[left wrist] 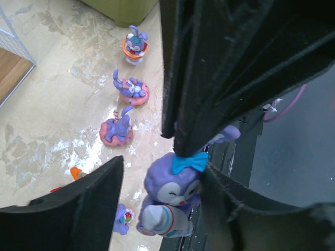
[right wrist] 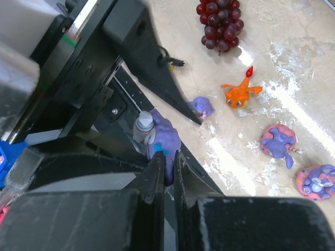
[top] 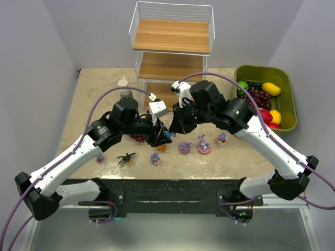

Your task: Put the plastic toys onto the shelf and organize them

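Note:
A purple bunny with a blue bow hangs above the table's front edge. My right gripper is shut on its ears from above. My left gripper is open around the same bunny: one finger touches its side, the other stands apart. Two bunnies on pink rings, another bunny, the orange creature, the black bug and a small bunny lie on the table. The shelf stands at the back.
A dark red grape bunch lies behind the left arm. An olive-green bin of fruit sits at the right. A white-capped bottle stands left of the shelf. Both arms crowd the middle front.

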